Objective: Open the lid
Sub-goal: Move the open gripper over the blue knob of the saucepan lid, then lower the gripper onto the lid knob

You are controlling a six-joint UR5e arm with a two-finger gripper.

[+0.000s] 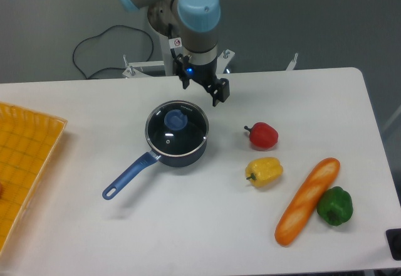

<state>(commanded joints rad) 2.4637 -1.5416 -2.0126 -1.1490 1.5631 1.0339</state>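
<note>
The lid (pixel 177 130) is a round clear glass disc with a thin metal rim and a blue knob (pixel 175 121) at its centre. It rests flat on a dark blue saucepan (pixel 182 153) whose long blue handle (pixel 128 175) points to the lower left. My gripper (pixel 203 88) hangs above and behind the pan, up and to the right of the knob. Its two dark fingers are spread apart and hold nothing.
A red pepper (pixel 262 135), a yellow pepper (pixel 264 171), a baguette (pixel 307 199) and a green pepper (pixel 335 206) lie right of the pan. A yellow tray (pixel 25 157) sits at the left edge. A black cable (pixel 106 47) loops behind the table.
</note>
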